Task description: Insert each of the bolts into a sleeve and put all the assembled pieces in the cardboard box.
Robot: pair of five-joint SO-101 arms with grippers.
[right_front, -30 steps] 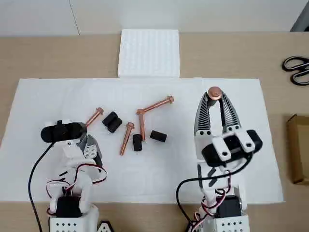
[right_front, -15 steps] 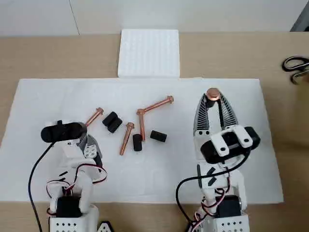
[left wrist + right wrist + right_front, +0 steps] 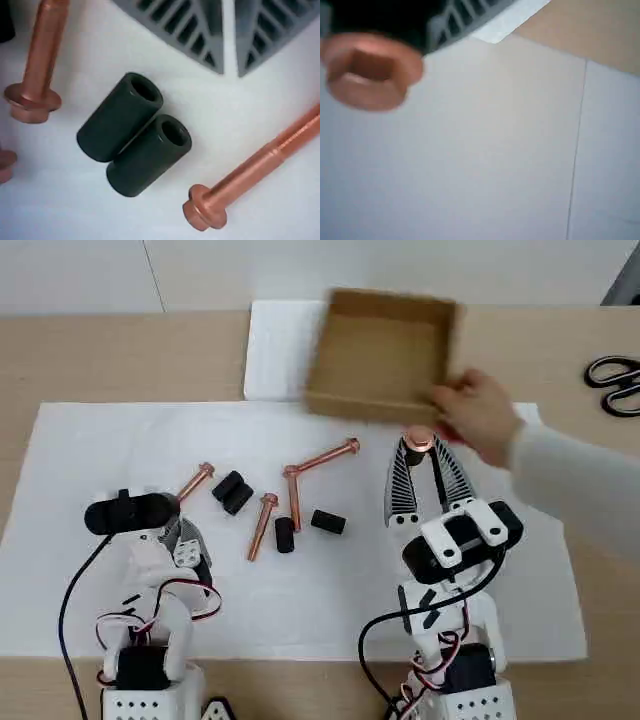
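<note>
- Right gripper (image 3: 418, 446): fingers clamped on the assembled piece (image 3: 418, 438), a copper-coloured flanged metal bolt. The dark body behind its head reads as the black sleeve. The head points up, with the sleeve below it.
- Handling, judged: small, rigid and light. The smooth shank could slide out of the sleeve if tipped, so grip across the sleeve and keep it near upright. Not fragile (a short drop into the box should do no harm).
- Brown open-topped cardboard box (image 3: 365, 405): just beyond the right gripper's tips, partly over a white textured foam block (image 3: 280, 350). It is lifted off the table.
- Obstruction: a person's hand (image 3: 480, 418) grips the box at its near right corner, just beside the gripper tips. Contact risk there; the box's near wall must also be cleared.
- Left gripper (image 3: 230, 70): fingers almost together, nothing held, poised near two short black cylindrical sleeves (image 3: 135, 132) lying side by side, touching.
- Unassembled: four loose copper-coloured bolts (image 3: 262, 525) and four sleeves on the white paper sheet (image 3: 100, 440), off to the left of the right arm and out of its way.
- Black-handled scissors (image 3: 612, 383): far right of the wooden table (image 3: 120, 350), well apart.
</note>
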